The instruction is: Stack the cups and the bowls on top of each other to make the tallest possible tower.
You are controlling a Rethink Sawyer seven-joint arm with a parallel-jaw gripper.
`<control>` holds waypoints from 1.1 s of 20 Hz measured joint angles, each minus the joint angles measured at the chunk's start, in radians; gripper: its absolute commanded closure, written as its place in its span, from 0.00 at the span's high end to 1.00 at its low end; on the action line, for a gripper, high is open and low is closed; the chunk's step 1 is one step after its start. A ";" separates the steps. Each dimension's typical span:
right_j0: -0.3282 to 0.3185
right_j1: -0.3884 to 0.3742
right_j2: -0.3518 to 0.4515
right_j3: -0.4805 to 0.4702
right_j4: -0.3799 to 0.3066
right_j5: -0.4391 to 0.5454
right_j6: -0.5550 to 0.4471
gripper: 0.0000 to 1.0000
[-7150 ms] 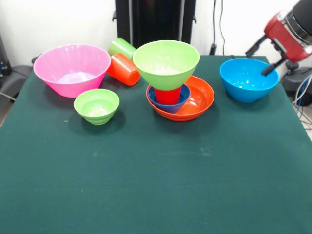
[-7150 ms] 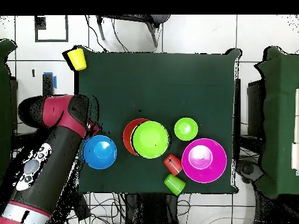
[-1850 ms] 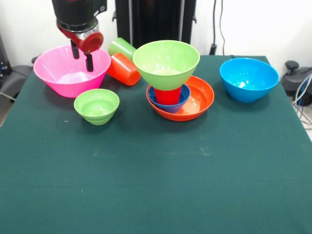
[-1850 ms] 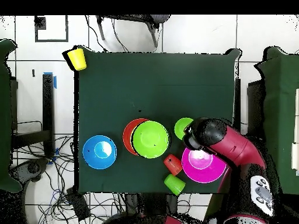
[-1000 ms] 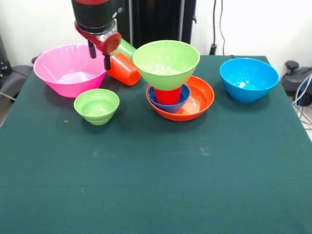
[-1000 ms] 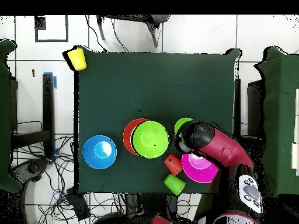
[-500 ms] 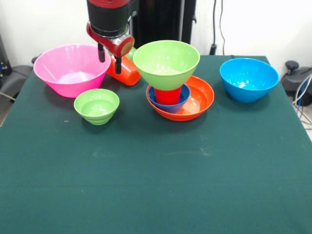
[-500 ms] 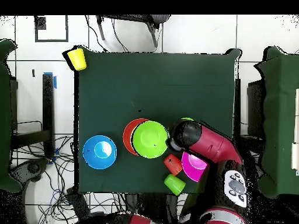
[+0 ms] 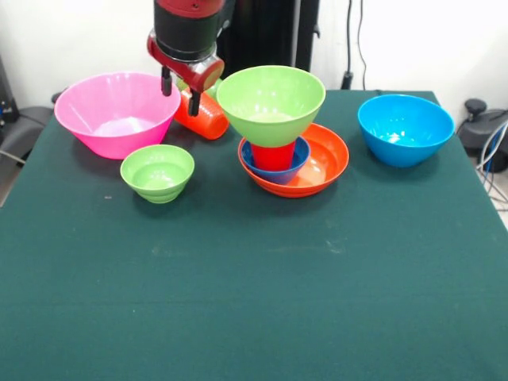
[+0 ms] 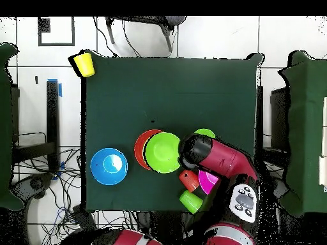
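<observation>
- I am holding my claw point(image 9: 180, 93) open and empty, fingers spread over the tipped orange cup point(image 9: 203, 116).
- The pink bowl point(image 9: 111, 111) is sitting at its 9 o'clock.
- The tower point(image 9: 278, 127) is standing near the middle of the desk point(image 9: 262, 294).

No readable text, label or number shows anywhere.

The tower point(image 9: 284, 135) stands mid-table toward the far side. Left of it lie two cups point(image 9: 200, 113) on their sides, then the largest bowl point(image 9: 117, 113) farther left, a small bowl point(image 9: 157, 172) just nearer. Another bowl point(image 9: 405, 129) sits apart at far right. One cup point(image 10: 83, 64) lies on the table point(image 9: 254, 302) corner.
</observation>
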 measured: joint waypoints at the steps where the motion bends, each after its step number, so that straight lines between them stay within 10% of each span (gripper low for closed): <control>1: 0.006 0.004 -0.009 0.000 0.000 0.000 0.000 1.00; 22: -0.039 0.087 -0.034 0.002 0.001 -0.110 0.000 1.00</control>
